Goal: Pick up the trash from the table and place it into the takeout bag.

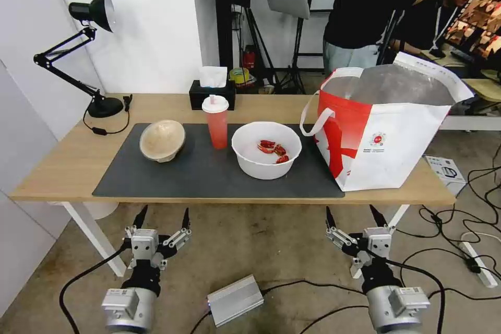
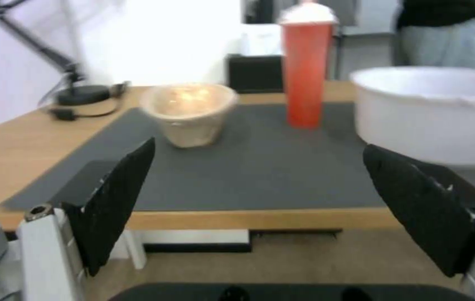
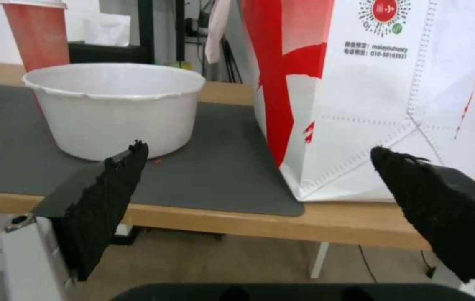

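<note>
1. Left gripper (image 1: 162,216) hangs low, just off the table's near edge, w/ fingers spread wide and nothing in them. From its wrist cam the gripper (image 2: 260,167) looks over the mat at the bowls.
2. Right gripper (image 1: 356,215) hangs low on the right, also near the edge, spread wide and empty. Its wrist cam puts the gripper (image 3: 260,161) facing the gap between white bowl and bag.
3. Table (image 1: 68,156) is light wood w/ a dark grey mat (image 1: 209,175) on top.
4. White bowl (image 1: 266,148) sits mid mat, w/ red food scraps (image 1: 272,149) inside. Prob. light, thin plastic, a bit bendy. Best grip: pinch the rim. Keep it flat so scraps don't spill.
5. Red cup (image 1: 216,121) w/ white lid stands just left of and behind the white bowl. Tall, tippy, maybe slippery. Grab round the middle, not too hard.
6. Beige bowl (image 1: 162,140) is left of the cup, standing upright. Paper pulp, so v. light, stiff-ish, easy to crush. Pinch the rim softly.
7. Takeout bag (image 1: 386,141) stands at the right end of the table, top open, foil showing. Soft sides, could tip if bumped.
8. All 3 trash bits are on the table, none in the bag yet.
</note>
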Controlling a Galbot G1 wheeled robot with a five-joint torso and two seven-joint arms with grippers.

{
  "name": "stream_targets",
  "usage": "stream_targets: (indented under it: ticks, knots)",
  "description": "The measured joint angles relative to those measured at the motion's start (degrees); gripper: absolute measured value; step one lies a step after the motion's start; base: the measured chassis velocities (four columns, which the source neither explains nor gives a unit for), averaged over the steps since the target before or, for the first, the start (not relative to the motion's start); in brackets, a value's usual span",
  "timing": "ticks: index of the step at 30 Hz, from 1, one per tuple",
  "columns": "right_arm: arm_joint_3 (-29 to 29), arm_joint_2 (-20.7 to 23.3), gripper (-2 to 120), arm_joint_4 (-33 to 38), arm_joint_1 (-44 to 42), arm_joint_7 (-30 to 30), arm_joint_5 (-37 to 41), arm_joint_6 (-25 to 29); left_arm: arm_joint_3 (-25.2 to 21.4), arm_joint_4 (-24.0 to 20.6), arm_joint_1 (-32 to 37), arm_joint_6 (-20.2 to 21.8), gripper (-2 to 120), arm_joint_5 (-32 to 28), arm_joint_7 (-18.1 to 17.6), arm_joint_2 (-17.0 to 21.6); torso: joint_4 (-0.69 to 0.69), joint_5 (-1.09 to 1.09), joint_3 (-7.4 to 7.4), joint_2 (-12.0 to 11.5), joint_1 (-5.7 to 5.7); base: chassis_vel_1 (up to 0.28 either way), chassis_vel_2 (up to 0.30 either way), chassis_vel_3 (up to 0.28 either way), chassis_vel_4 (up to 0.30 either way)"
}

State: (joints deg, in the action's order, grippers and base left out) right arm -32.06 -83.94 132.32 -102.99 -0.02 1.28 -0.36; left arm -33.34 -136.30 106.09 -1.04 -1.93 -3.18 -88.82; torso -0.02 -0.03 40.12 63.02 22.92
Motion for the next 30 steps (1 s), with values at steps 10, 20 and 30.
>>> stream_targets:
  ticks: [10, 20, 30]
  knots:
    - [-5.1, 16.5, 100, 5.5, 2.6, -0.7, 11.6, -4.6, -1.8, -3.6, 2.7, -3.2, 100, -3.2, -1.0, -2.4, 0.05, 0.04, -0.01, 0.0, -0.01, 0.0, 0.0, 0.0, 0.0]
    - [-4.6, 17.6, 100, 5.8, 2.6, -2.1, 12.6, -3.1, -1.9, -3.0, 2.5, -3.4, 100, -3.8, -0.7, -1.8, 0.01, 0.04, -0.01, 0.0, -0.01, 0.0, 0.0, 0.0, 0.0]
    - [-3.0, 17.3, 100, 4.4, 3.1, -2.5, 12.5, -2.9, -1.9, -2.3, 2.0, -3.3, 100, -4.9, -0.7, -1.5, 0.02, 0.03, 0.0, 0.0, -0.01, 0.0, 0.0, 0.0, 0.0]
